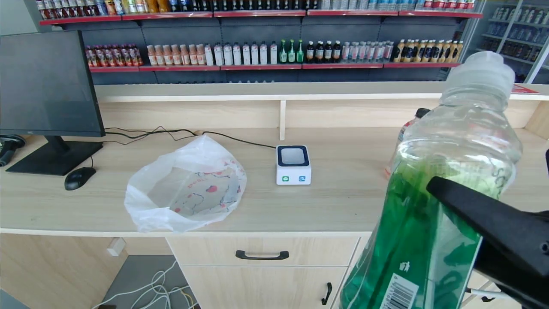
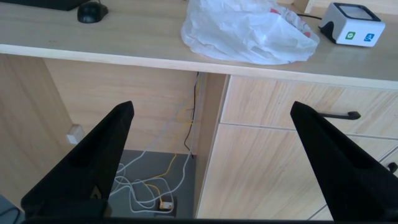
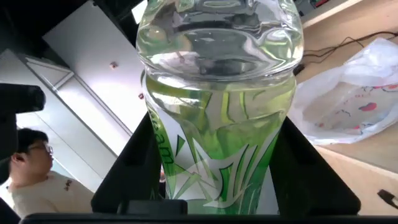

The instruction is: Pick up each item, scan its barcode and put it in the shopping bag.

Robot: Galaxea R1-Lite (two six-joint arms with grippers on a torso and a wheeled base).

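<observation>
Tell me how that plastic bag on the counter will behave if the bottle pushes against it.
Probably floppy: the bag is thin, crumpled film sagging on the counter, so its rim would likely fold in rather than resist. It looks light, so it may slide on the smooth wood when the bottle nudges it.

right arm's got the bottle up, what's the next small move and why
Probably carry the clear plastic bottle with the green label, clamped in the right gripper, over to the small white square scanner on the counter, turning its barcode toward the scanner's window. The bottle is held up off to the scanner's right, and the open white plastic shopping bag comes only after a scan.
</observation>
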